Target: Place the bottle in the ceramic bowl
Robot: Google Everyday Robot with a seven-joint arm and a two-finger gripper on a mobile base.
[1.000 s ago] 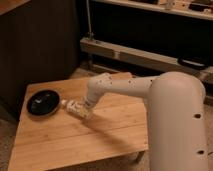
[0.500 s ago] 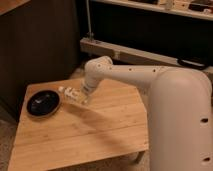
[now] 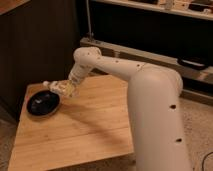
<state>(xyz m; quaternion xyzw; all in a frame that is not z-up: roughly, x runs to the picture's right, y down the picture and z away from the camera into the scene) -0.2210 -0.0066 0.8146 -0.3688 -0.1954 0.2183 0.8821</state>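
The robot's white arm (image 3: 150, 95) fills the right side of the camera view, a thick smooth column that bends at a rounded joint and reaches left over the table (image 3: 85, 130). Its lower part is cut off by the bottom edge of the view. The table is pale wood in long planks, with a straight front edge and a near-left corner out of view; most of its top, from the middle to the front and right, lies bare. Behind it stand a dark cabinet wall (image 3: 35, 45) and a low metal rail (image 3: 150, 52) along the back. The bowl (image 3: 42, 104) sits near the table's left edge, round, shallow and glossy black, with some bare wood between it and the edge. The gripper (image 3: 69, 87) hangs just above the bowl's right rim, pressed together around the bottle (image 3: 57, 87), which lies roughly sideways in the air with its small white cap pointing left over the bowl. The bottle is cream with a yellowish label; the fingers blend into it and are hard to tell apart.
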